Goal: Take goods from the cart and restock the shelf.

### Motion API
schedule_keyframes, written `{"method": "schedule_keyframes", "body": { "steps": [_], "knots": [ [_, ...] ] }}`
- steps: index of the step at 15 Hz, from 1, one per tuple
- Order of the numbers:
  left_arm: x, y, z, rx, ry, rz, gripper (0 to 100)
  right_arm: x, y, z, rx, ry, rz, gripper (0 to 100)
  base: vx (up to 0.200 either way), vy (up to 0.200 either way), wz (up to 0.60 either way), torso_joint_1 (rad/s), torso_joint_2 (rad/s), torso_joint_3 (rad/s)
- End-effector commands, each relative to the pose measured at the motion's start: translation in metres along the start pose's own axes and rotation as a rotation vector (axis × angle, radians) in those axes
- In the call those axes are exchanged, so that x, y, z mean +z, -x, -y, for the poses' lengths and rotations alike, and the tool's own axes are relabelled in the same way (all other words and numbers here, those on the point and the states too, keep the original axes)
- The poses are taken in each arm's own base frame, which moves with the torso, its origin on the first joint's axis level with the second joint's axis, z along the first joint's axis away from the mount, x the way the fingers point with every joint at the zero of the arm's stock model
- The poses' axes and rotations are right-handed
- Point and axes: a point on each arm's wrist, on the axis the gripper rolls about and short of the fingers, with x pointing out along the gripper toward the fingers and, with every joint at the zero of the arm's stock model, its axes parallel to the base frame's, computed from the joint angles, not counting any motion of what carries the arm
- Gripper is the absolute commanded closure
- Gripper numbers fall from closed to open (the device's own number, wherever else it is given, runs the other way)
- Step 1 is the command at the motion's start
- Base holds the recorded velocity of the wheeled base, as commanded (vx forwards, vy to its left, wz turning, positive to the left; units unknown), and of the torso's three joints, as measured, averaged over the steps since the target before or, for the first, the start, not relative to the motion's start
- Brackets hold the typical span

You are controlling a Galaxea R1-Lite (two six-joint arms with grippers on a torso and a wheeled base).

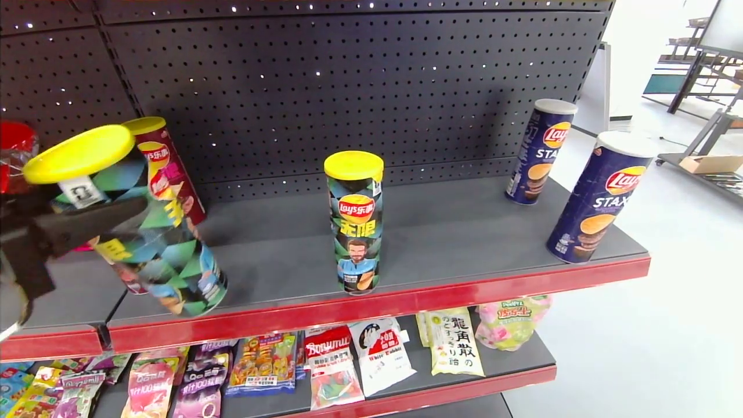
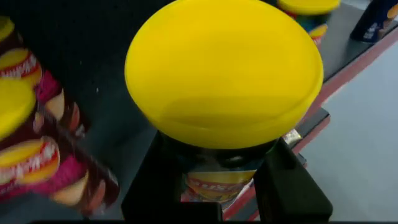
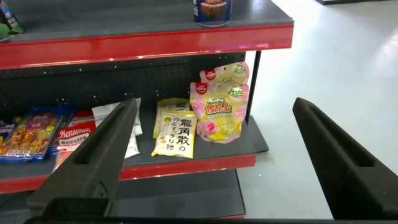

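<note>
My left gripper is shut on a chip can patterned in green, black and blue, with a yellow lid. It grips the can just below the lid. The can leans to the left, its base low over the front of the grey upper shelf; I cannot tell if it touches. A matching can stands upright at mid-shelf. My right gripper is open with nothing in it, in front of the lower shelf.
A maroon can with a yellow lid stands just behind the held can, and others like it are beside it. Two dark blue cans stand at the shelf's right end. Candy bags fill the lower shelf.
</note>
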Motion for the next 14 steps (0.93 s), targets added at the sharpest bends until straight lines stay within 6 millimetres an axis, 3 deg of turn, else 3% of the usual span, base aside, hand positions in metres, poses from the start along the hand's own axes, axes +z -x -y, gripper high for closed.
{"method": "schedule_keyframes", "body": {
  "steps": [1,5,6,9,10,11,14],
  "knots": [
    [0.004,-0.082,-0.015,-0.092,-0.001,-0.02,100,0.0,0.0,0.0,0.001,0.0,-0.001,0,0.0,0.0,0.0,0.0,0.0,0.0],
    [0.012,-0.152,-0.026,-0.142,-0.002,-0.013,100,0.0,0.0,0.0,0.001,0.0,-0.001,0,0.0,0.0,0.0,0.0,0.0,0.0],
    [0.012,-0.158,-0.027,-0.142,-0.003,-0.012,100,0.0,0.0,0.0,0.001,0.0,-0.001,0,0.0,0.0,0.0,0.0,0.0,0.0],
    [0.006,-0.195,-0.028,-0.174,-0.008,-0.021,100,0.0,0.0,0.0,0.001,0.0,-0.001,0,0.0,0.0,0.0,0.0,0.0,0.0],
    [-0.002,-0.217,-0.029,-0.182,-0.015,-0.012,100,0.0,0.0,0.0,0.001,0.0,-0.001,0,0.0,0.0,0.0,0.0,0.0,0.0],
    [-0.004,-0.223,-0.029,-0.186,-0.019,-0.004,100,0.0,0.0,0.0,0.001,0.0,-0.001,0,0.0,0.0,0.0,0.0,0.0,0.0],
    [-0.009,-0.254,-0.011,-0.243,-0.025,0.014,100,0.0,0.0,0.0,0.001,0.0,-0.001,0,0.0,0.0,0.0,0.0,0.0,0.0]
  ]
}}
